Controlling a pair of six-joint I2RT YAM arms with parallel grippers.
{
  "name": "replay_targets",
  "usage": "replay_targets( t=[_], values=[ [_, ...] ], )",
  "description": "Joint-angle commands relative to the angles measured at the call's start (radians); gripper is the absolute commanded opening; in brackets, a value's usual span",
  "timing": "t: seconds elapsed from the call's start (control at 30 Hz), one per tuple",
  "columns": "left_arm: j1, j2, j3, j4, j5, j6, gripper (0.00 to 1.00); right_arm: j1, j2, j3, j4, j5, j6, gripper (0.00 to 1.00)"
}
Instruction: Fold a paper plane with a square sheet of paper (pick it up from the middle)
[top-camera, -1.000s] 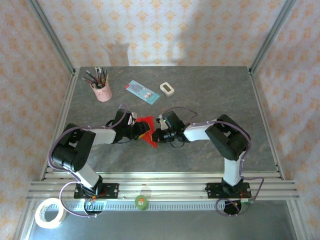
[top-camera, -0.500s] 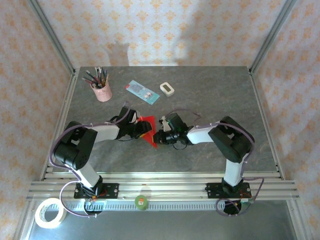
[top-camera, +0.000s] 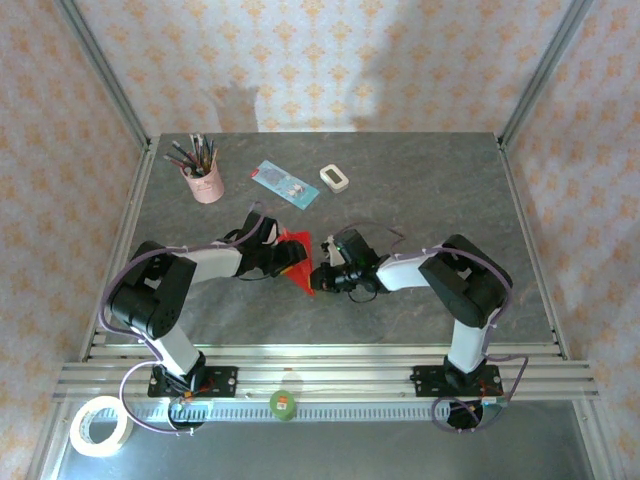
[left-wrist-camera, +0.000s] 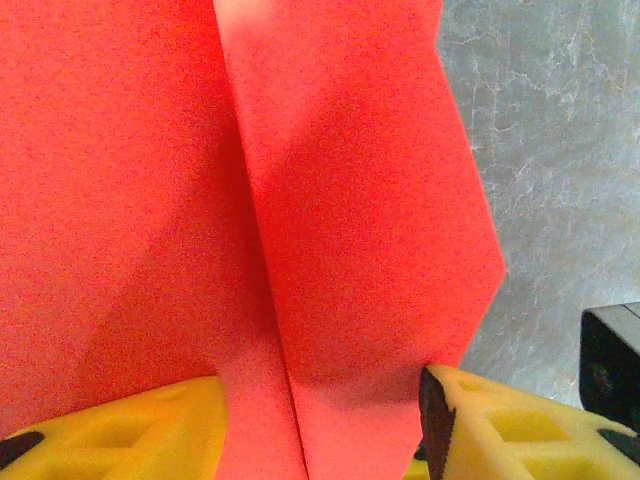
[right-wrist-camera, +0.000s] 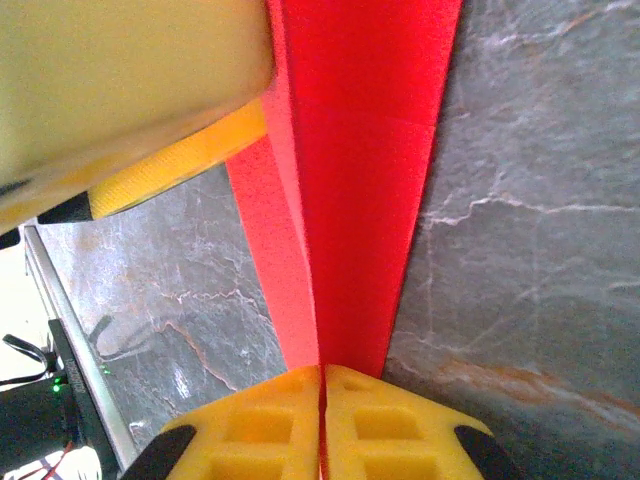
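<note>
The red paper (top-camera: 297, 263) is folded into a narrow dart shape with a sharp tip pointing at the near edge. It sits mid-table between both grippers. My right gripper (top-camera: 317, 272) is shut on its right edge; in the right wrist view the yellow fingertips (right-wrist-camera: 270, 425) meet with the red paper (right-wrist-camera: 365, 200) coming out from between them. My left gripper (top-camera: 281, 258) stands at the paper's left side. In the left wrist view the creased paper (left-wrist-camera: 340, 200) lies between yellow fingers (left-wrist-camera: 500, 430) that stand wide apart, the right pad touching its edge.
A pink cup of pens (top-camera: 203, 181) stands at the back left. A light blue card (top-camera: 285, 183) and a small white block (top-camera: 335, 178) lie behind the grippers. A tape roll (top-camera: 100, 425) and a green object (top-camera: 283, 404) sit off the table's near rail.
The left wrist has edged right toward the paper. The right gripper has shifted slightly toward the near edge, still holding the paper. The paper's tip stays put.
</note>
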Motion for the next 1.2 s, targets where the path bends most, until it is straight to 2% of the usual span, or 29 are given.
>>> replay_targets(
  t=[0.0,0.2,0.63,0.8,0.93,1.17],
  values=[
    [-0.007,0.086,-0.03,-0.108,-0.118,0.041,0.56,-0.001,0.006,-0.024,-0.022,-0.015,0.013,0.1],
    [-0.012,0.1,-0.029,-0.12,-0.127,0.044,0.56,-0.001,-0.037,-0.039,-0.009,-0.035,0.041,0.14],
    [-0.016,0.121,-0.029,-0.135,-0.136,0.031,0.56,0.01,0.005,-0.054,-0.009,-0.027,0.059,0.09],
    [-0.016,0.119,-0.028,-0.141,-0.136,0.036,0.56,0.008,-0.089,-0.04,-0.043,0.051,0.05,0.2],
    [-0.015,0.116,-0.027,-0.144,-0.135,0.038,0.56,0.001,-0.117,-0.029,-0.06,0.122,0.058,0.23],
    [-0.017,0.117,-0.027,-0.14,-0.122,0.041,0.56,0.001,-0.061,0.004,-0.008,0.091,0.079,0.25]
  ],
)
